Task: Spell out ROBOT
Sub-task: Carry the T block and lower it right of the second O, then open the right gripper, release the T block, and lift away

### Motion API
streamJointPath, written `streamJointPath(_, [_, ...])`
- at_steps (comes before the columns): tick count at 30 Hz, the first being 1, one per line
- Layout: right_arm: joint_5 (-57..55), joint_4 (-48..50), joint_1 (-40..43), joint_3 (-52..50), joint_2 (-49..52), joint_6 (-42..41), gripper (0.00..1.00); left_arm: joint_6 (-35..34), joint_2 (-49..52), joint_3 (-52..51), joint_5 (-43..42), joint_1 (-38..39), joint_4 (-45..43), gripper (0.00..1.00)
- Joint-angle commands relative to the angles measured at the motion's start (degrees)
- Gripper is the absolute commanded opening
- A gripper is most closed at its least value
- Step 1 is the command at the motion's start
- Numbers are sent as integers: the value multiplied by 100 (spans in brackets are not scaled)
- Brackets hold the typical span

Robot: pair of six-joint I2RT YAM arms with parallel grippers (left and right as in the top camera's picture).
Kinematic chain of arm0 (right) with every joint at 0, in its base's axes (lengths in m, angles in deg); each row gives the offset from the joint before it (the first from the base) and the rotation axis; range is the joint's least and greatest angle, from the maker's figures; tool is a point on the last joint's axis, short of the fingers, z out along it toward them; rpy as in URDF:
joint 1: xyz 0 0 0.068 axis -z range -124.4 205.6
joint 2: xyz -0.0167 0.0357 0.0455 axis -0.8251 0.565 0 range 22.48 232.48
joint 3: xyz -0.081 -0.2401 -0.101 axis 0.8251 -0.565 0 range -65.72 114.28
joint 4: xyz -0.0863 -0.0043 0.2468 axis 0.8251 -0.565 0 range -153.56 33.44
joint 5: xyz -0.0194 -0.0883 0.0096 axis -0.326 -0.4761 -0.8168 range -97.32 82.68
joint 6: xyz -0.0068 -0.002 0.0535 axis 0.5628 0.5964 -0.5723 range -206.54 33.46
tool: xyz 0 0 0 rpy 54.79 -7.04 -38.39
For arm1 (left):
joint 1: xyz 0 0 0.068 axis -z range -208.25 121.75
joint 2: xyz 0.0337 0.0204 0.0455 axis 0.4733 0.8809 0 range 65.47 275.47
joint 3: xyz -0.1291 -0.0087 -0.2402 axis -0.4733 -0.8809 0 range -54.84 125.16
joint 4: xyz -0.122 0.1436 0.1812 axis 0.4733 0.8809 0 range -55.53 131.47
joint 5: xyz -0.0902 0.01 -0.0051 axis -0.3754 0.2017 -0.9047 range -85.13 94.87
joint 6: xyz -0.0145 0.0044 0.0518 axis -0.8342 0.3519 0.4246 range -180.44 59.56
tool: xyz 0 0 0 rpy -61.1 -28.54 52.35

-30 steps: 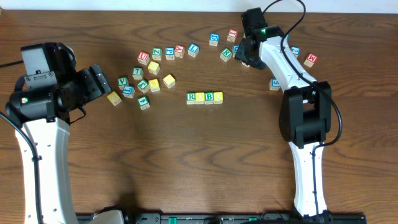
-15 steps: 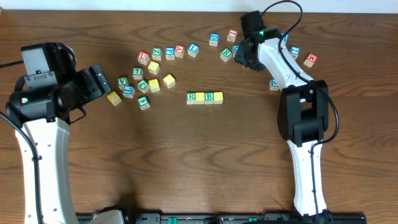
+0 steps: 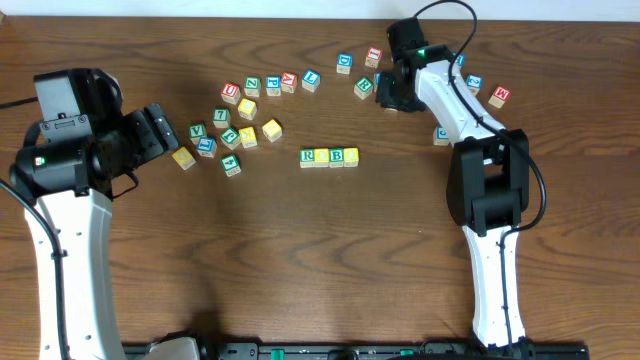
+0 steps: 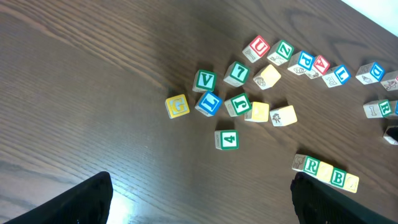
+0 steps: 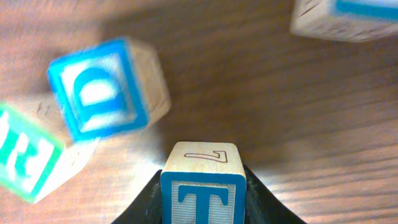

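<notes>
The left arm (image 3: 60,215) stands on the near left, forearm bent in toward the middle. Its claw (image 3: 158,130) hovers high with the fingers (image 4: 74,199) spread wide. The right arm (image 3: 490,230) stretches to the far side, its claw (image 3: 385,95) pointing down and clamped on both sides of the T cube (image 5: 203,190).

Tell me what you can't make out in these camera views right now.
- Overhead: T cube hidden under the right gripper.
- Right wrist: top-right cube cut off by the edge, letter unreadable.
- Right wrist: green-lettered cube blurred, cut by the left edge.
- Overhead: lone cube beside the right arm, letter too small.
</notes>
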Motion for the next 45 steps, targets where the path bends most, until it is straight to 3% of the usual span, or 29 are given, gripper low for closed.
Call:
streamJointPath(1, [769, -280, -20, -2, 26, 660, 27, -70, 37, 35, 55, -20, 17, 90])
streamJointPath(16, [1233, -2232, -247, -2, 0, 1346, 30, -70, 37, 35, 55, -20, 17, 90])
streamJointPath(29, [1215, -2671, -407, -2, 0, 1342, 31, -70, 37, 35, 55, -20, 17, 90])
streamJointPath(37, [1287, -2922, -404, -2, -79, 1572, 42, -70, 37, 35, 55, -20, 17, 91])
streamJointPath(45, [1305, -2868, -404, 4, -649, 1574, 41, -70, 37, 35, 55, -20, 17, 90])
